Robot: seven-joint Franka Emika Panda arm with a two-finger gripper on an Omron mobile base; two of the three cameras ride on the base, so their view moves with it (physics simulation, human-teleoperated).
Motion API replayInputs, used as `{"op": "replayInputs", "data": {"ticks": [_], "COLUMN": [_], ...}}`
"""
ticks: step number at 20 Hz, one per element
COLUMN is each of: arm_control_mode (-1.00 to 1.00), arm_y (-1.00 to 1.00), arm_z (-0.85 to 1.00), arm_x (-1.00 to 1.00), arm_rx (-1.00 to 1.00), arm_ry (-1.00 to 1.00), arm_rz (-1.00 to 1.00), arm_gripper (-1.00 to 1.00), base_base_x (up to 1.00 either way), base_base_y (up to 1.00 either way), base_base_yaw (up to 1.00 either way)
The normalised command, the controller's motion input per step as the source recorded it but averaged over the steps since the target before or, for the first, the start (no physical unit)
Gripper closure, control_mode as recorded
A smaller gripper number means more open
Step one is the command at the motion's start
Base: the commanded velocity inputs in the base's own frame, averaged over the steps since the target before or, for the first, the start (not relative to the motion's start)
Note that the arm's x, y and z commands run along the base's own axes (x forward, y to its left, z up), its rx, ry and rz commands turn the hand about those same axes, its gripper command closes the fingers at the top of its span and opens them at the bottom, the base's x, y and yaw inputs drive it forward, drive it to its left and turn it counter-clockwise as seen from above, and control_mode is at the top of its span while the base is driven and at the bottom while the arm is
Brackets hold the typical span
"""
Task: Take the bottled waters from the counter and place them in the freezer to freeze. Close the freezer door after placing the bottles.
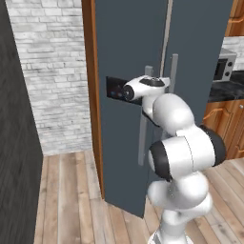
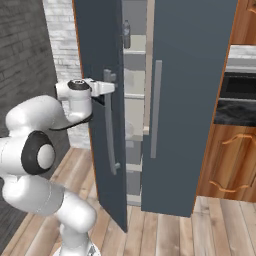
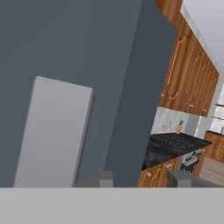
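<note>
The freezer door [image 1: 121, 143], slate-blue with a black light panel [image 1: 114, 88], stands ajar. Through the gap the freezer [image 2: 134, 100] shows grey shelves. A small greyish bottle [image 2: 126, 34] stands on an upper shelf. The other bottle is hidden. My gripper [image 2: 107, 88] is at the door's outer face, beside the top of its grey bar handle [image 2: 111, 130]. In the hand view the gripper [image 3: 142, 179] is open with nothing between the fingertips [image 3: 103, 178], and the handle [image 3: 54, 135] lies just to their left. The black marble counter [image 2: 235, 112] is to the right.
The fridge's plain right door [image 2: 190, 100] is shut. Brown cabinets [image 2: 227, 165] sit under the counter and a silver microwave [image 1: 224, 66] stands on it. A white brick wall [image 1: 52, 71] and a dark wall [image 1: 19, 157] bound the wooden floor on the left.
</note>
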Motion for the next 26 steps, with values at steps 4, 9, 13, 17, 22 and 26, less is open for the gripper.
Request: {"op": "replayInputs", "data": {"ticks": [4, 9, 13, 17, 22, 26], "arm_control_mode": [-1.00, -1.00, -1.00, -1.00, -1.00, -1.00], "arm_y": [-0.38, -0.34, -0.28, -0.19, -0.13, -0.14], "arm_z": [-0.03, 0.00, 0.00, -0.01, -0.02, -0.13], "arm_x": [0.96, 1.00, 1.00, 1.00, 1.00, 1.00], "arm_rx": [0.01, 0.03, 0.04, 0.02, 0.00, 0.00], "arm_ry": [0.02, 0.05, 0.05, 0.04, 0.03, 0.01], "arm_rz": [0.00, 0.00, 0.00, 0.00, 0.00, 0.00], "arm_gripper": [-1.00, -1.00, -1.00, -1.00, -1.00, -1.00], "base_base_x": [0.00, 0.00, 0.00, 0.00, 0.00, 0.00], "base_base_y": [0.00, 0.00, 0.00, 0.00, 0.00, 0.00], "base_base_yaw": [0.00, 0.00, 0.00, 0.00, 0.00, 0.00]}}
